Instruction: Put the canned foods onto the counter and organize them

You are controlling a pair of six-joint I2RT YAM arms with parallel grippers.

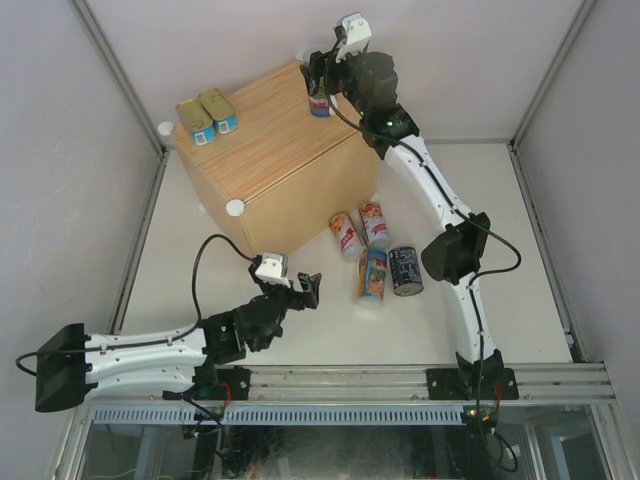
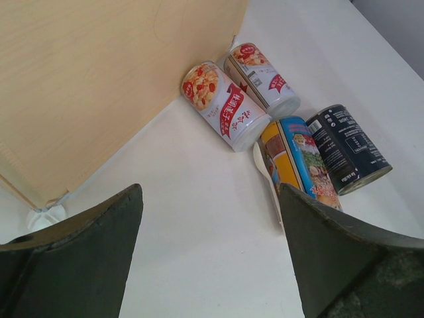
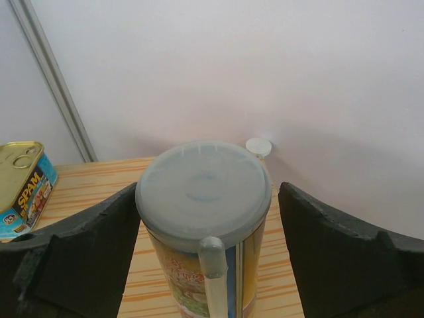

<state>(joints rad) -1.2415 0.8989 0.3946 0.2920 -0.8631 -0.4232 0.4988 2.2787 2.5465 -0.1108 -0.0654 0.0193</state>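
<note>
- The right claw [image 3: 209, 189] is at the far corner of the counter [image 1: 270, 150], its jaws spread on either side of a tall can [image 3: 199, 265]. It looks released rather than clenched: a sliver of space shows beside one finger, while the other sits right against the grey lid [image 3: 202, 185].
- The tall can stands upright on the wood, near the back edge and a white corner knob [image 3: 258, 146].
- Risk here: if the arm lifts away at a slant, the close finger could catch the lid and tip the tall, narrow can. Being so near the edge, it could fall off the counter.
- Two flat tins [image 1: 207, 114] already lie side by side at the opposite corner of the counter, well apart from the tall can.
- The left claw [image 2: 209, 199] hangs open and empty above the white table [image 2: 371, 59], pointing toward the remaining cans.
- Four cans lie on their sides on the table, just beside the counter's wall: two red-and-white cans [image 2: 225, 106], an orange-and-blue can [image 2: 298, 165] and a shorter dark can [image 2: 348, 149]. They are bunched together, some seemingly touching.
- Risk here: lying down, the cans can roll. A finger pushed in for one may nudge its neighbours away, and the can nearest the counter leaves little room for a finger against the wall.
</note>
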